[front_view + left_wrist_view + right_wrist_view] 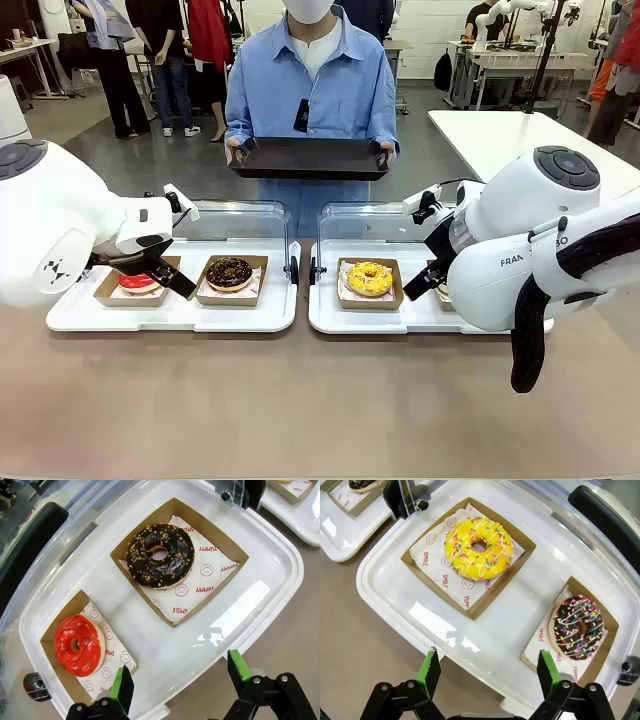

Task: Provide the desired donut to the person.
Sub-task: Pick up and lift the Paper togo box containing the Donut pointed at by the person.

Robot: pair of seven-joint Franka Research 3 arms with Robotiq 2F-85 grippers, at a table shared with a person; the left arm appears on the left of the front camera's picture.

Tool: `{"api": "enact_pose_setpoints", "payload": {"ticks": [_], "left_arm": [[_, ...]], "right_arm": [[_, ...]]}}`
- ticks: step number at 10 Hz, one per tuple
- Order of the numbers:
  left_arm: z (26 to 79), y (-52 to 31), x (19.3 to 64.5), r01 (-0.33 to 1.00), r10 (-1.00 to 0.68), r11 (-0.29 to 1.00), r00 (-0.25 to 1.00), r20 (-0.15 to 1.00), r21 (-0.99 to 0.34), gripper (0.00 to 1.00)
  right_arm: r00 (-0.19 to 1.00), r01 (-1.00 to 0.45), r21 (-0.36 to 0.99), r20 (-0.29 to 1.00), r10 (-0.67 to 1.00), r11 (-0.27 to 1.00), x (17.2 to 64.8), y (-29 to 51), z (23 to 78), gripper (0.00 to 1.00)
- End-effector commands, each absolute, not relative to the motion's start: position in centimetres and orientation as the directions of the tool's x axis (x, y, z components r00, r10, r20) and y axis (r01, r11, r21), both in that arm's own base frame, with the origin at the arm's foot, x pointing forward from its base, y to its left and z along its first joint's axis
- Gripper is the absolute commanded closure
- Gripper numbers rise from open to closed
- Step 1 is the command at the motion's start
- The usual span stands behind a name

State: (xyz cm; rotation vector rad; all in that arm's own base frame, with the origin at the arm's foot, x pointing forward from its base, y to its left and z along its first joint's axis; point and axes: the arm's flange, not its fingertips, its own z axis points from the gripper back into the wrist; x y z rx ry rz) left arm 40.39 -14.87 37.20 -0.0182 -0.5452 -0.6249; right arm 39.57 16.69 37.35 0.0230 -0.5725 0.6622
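Red-glazed donut (77, 644), dark drizzle; chocolate donut (160, 556), golden crumbs; yellow donut (479, 548), white stripes, multicoloured sprinkles; sprinkled chocolate donut (579, 627). Liner papers (210, 565): white, red smileys and lettering. Serving tray (310, 158): black.

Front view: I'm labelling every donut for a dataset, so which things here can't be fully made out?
- Red-glazed ring donut: front view, partly covered by the white left robot arm.
- Sprinkled chocolate donut in a brown cardboard box: front view, almost wholly behind the white right robot arm.
- Black rectangular tray held by the person: front view, its near wall hides the inside.
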Motion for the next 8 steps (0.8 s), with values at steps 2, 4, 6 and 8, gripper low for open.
{"api": "enact_pose_setpoints", "payload": {"ticks": [2, 4, 6, 8], "left_arm": [[37.19, -14.87, 40.38, 0.560, -0.551, 0.816, 0.675, 0.490, 0.145, 0.00], [37.19, -14.87, 40.38, 0.560, -0.551, 0.816, 0.675, 0.490, 0.145, 0.00], [37.19, -14.87, 40.38, 0.560, -0.551, 0.816, 0.675, 0.490, 0.145, 0.00], [37.19, -14.87, 40.38, 0.560, -0.551, 0.816, 0.675, 0.490, 0.145, 0.00]], "right_arm": [[0.641, -0.587, -0.158, 0.509, 0.575, 0.794, 39.57, 16.69, 37.35, 0.00], [0.641, -0.587, -0.158, 0.509, 0.575, 0.794, 39.57, 16.69, 37.35, 0.00], [0.641, -0.587, -0.158, 0.509, 0.575, 0.794, 39.57, 16.69, 37.35, 0.00], [0.641, -0.587, -0.158, 0.509, 0.575, 0.794, 39.57, 16.69, 37.35, 0.00]]}}
